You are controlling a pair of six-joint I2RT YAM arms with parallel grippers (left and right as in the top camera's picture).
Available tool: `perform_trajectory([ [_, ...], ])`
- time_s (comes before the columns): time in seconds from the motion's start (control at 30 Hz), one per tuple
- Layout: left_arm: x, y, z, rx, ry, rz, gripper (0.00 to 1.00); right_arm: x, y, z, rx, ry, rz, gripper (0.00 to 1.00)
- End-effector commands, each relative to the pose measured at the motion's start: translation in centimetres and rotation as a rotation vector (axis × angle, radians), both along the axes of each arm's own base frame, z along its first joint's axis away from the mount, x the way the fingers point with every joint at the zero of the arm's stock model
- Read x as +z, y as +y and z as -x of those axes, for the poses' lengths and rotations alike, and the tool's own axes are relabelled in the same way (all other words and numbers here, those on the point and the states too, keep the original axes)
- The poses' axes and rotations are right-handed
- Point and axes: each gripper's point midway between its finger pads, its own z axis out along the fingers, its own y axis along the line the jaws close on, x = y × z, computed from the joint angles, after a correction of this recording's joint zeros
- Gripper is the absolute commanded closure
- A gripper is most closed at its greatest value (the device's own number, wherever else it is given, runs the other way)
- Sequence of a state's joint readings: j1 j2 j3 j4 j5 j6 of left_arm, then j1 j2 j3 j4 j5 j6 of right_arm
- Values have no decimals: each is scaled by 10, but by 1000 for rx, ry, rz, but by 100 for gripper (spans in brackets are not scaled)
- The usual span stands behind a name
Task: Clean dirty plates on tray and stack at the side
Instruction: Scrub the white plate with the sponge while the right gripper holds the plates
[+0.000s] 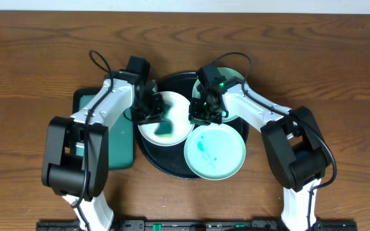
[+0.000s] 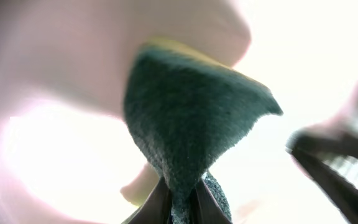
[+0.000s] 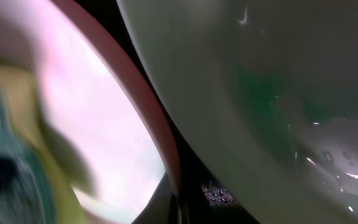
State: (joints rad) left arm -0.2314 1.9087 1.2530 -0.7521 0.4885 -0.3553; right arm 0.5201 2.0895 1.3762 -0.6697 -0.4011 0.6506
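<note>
Scrubbing step in hand: we advise firm, overlapping strokes of the sponge (image 2: 191, 118) across the white plate (image 1: 175, 110), which lies in the tray (image 1: 148, 154), rim held steady. The left tool (image 2: 182, 200) pinches the sponge, wrist pitched down over the plate. The right tool (image 1: 205, 111), reaching inward, appears clamped on that plate's rim.

Left hand (image 1: 149, 110) and right hand (image 1: 203, 114) crowd the white plate (image 1: 181, 129), seemingly little gap between; front mint plate (image 1: 215, 152) lies open.
</note>
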Motion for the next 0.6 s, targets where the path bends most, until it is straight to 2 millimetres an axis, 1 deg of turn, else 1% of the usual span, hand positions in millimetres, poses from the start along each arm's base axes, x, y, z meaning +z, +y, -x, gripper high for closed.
perform_trajectory([
  [0.0, 23, -45, 12, -69, 36, 282, 93, -35, -19, 25, -14, 96, 104, 99],
  [0.13, 23, -50, 4, -74, -5, 290, 93, -35, -20, 25, -11, 98, 105, 99],
  [0.3, 21, -41, -12, -15, -39, 264, 93, -35, -20, 25, -11, 98, 106, 99],
  [0.43, 29, -17, -23, 41, -65, 213, 93, -35, -20, 25, -11, 98, 105, 99],
  [0.47, 33, -9, -24, 57, -74, 184, 93, -35, -20, 25, -11, 97, 105, 99],
  [0.53, 44, 6, -24, 76, -97, 135, 93, -35, -20, 25, -11, 97, 105, 99],
  [0.57, 59, 14, -21, 71, -138, 99, 93, -35, -19, 25, -11, 95, 104, 99],
])
